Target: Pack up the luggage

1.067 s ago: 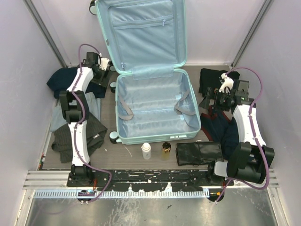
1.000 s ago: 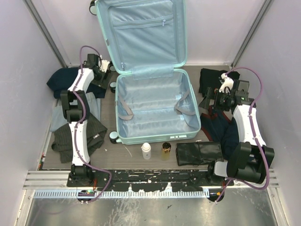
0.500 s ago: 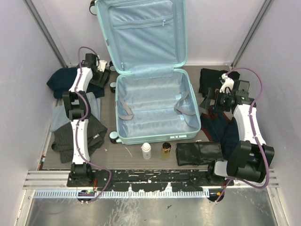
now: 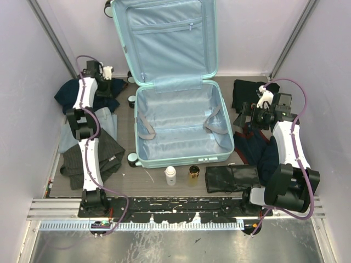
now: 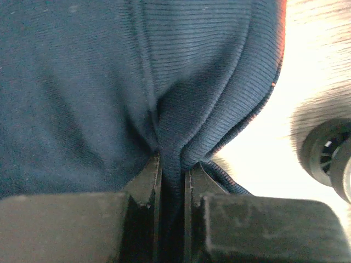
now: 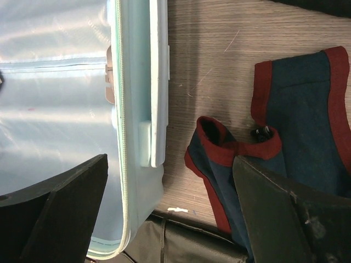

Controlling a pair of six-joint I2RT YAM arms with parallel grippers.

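Observation:
The luggage [image 4: 186,160], a pale mint suitcase, lies open mid-table with its lid propped against the back wall; nothing lies on its light blue lining. My left gripper [image 4: 111,85] is at the far left, shut on a fold of a navy ribbed garment [image 4: 70,94]. In the left wrist view that navy garment [image 5: 109,82] is pinched between the fingers of the left gripper [image 5: 171,167]. My right gripper [image 4: 244,116] hangs open beside the luggage's right wall. In the right wrist view the right gripper [image 6: 170,161] spans the luggage rim [image 6: 158,82] and a navy garment with red trim [image 6: 307,115].
A white bottle [image 4: 170,175], an amber jar [image 4: 193,175] and a black pouch [image 4: 232,178] lie in front of the suitcase. A grey striped garment [image 4: 104,156] lies at the left. Black clothing [image 4: 244,90] sits at the back right. A suitcase wheel [image 5: 329,159] is close to the left gripper.
My left gripper has moved left, away from the suitcase hinge, onto the navy garment and has closed on a fold of it. The right arm has stayed still and open.

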